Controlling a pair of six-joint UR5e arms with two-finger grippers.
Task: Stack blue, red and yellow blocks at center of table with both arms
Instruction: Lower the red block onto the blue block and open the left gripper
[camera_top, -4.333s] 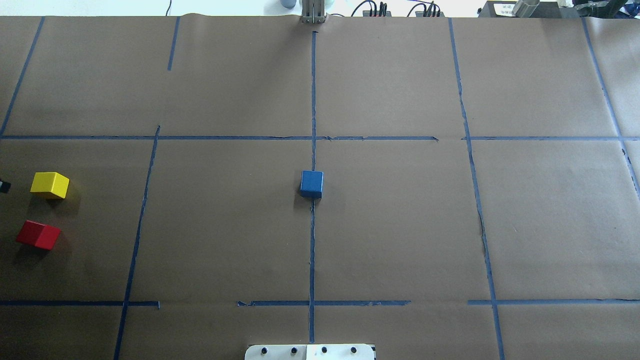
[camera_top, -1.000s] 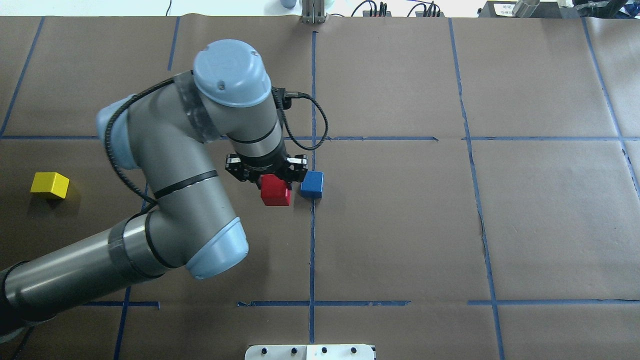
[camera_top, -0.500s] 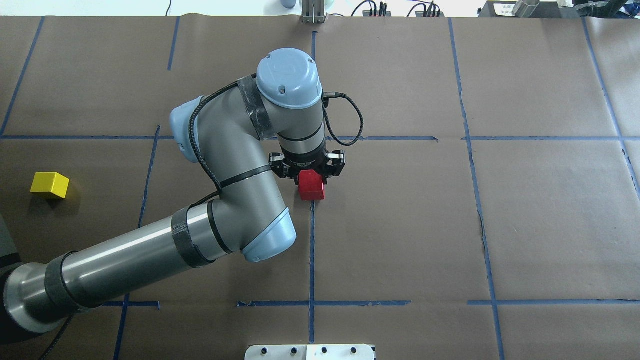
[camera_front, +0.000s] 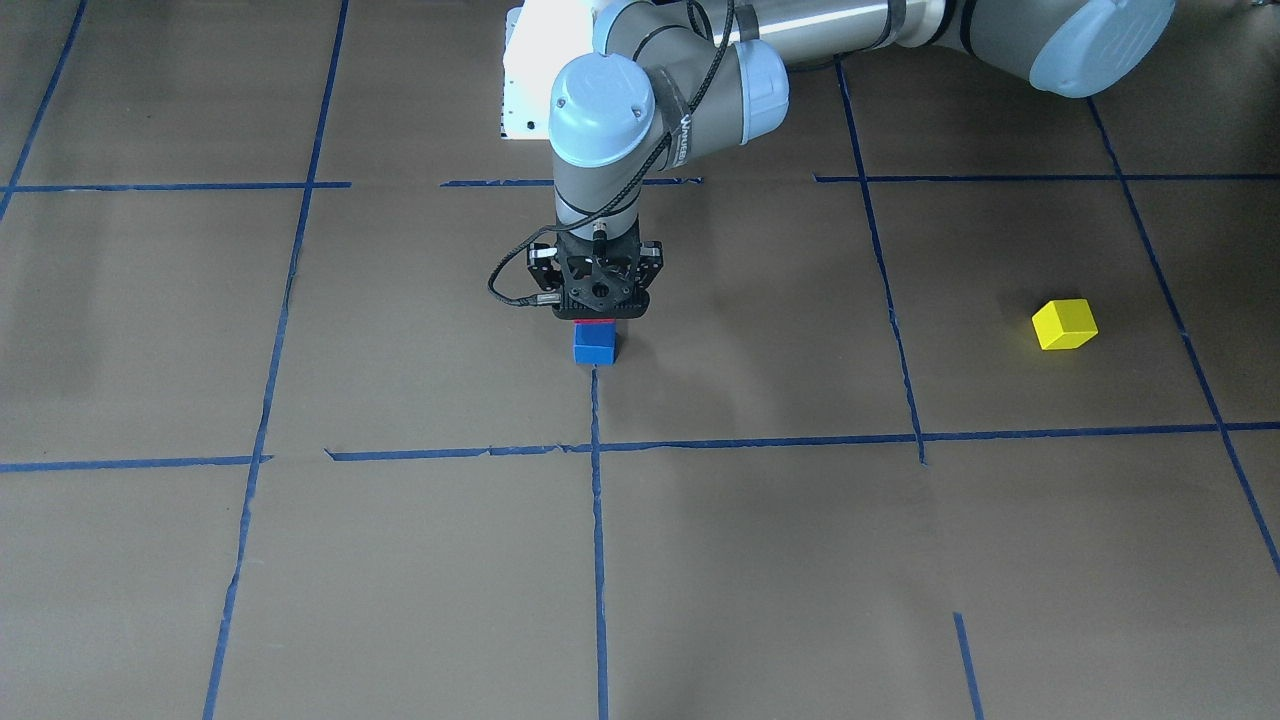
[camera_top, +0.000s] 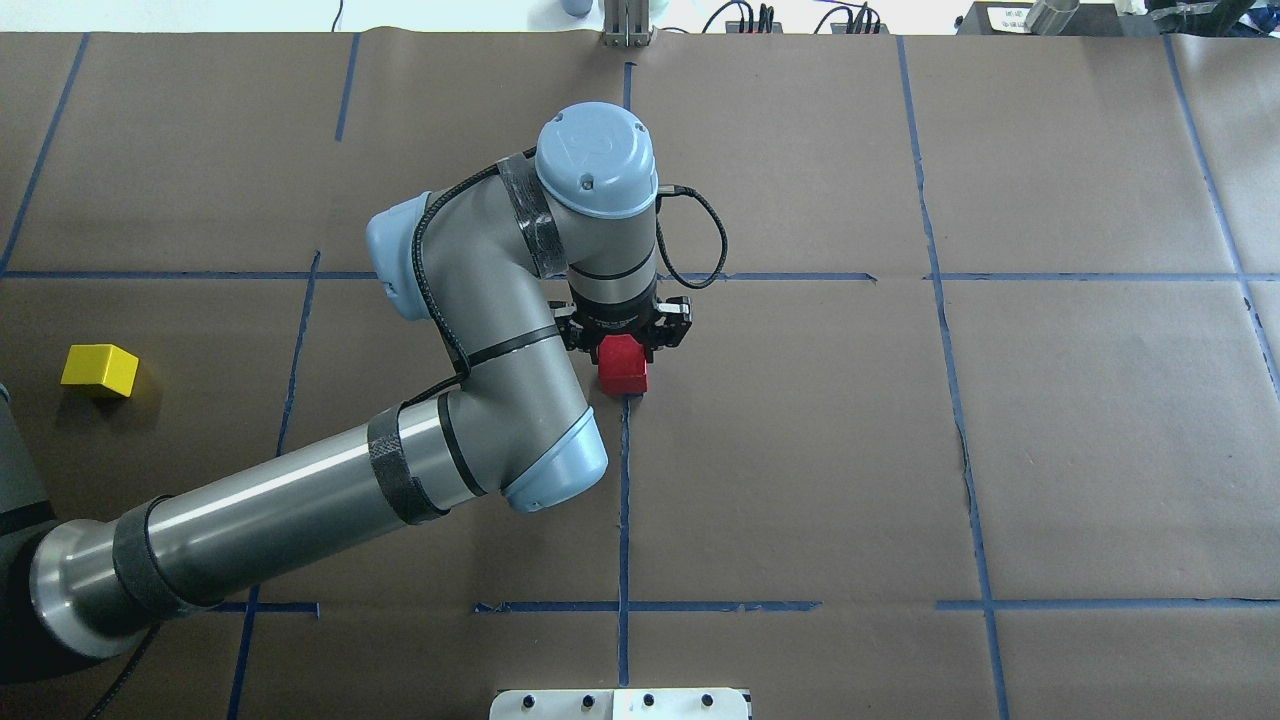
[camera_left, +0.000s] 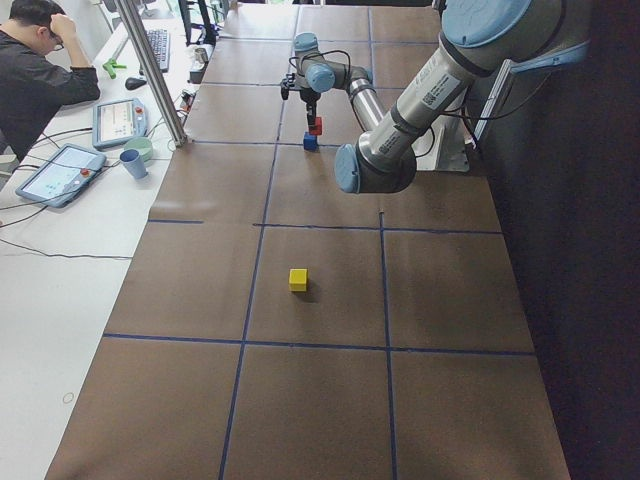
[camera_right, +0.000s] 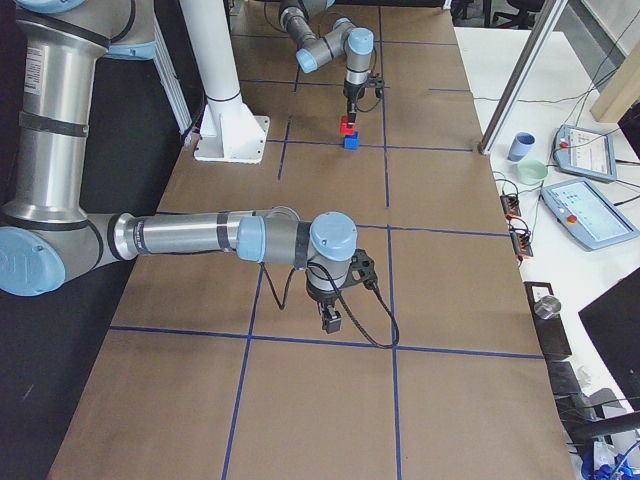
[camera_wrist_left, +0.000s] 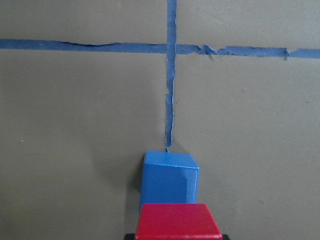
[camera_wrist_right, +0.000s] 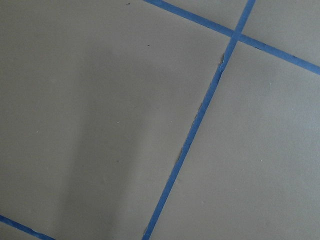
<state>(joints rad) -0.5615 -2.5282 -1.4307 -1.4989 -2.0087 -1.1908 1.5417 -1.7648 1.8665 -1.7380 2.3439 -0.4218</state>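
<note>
My left gripper (camera_top: 624, 350) is shut on the red block (camera_top: 623, 368) and holds it directly over the blue block (camera_front: 594, 345) at the table's centre. In the left wrist view the red block (camera_wrist_left: 179, 222) sits just above and nearer than the blue block (camera_wrist_left: 169, 177); I cannot tell if they touch. The yellow block (camera_top: 98, 370) lies alone far out on my left side. My right gripper (camera_right: 331, 325) shows only in the exterior right view, hanging over bare paper, and I cannot tell if it is open or shut.
The table is covered in brown paper with a blue tape grid. The white robot base plate (camera_top: 620, 703) is at the near edge. A metal post (camera_top: 626, 25) stands at the far edge. An operator (camera_left: 35, 70) sits beyond the far edge.
The left arm picked up the red block from beside the yellow one and carried it right to the centre. It now covers the blue block in the overhead view.
</note>
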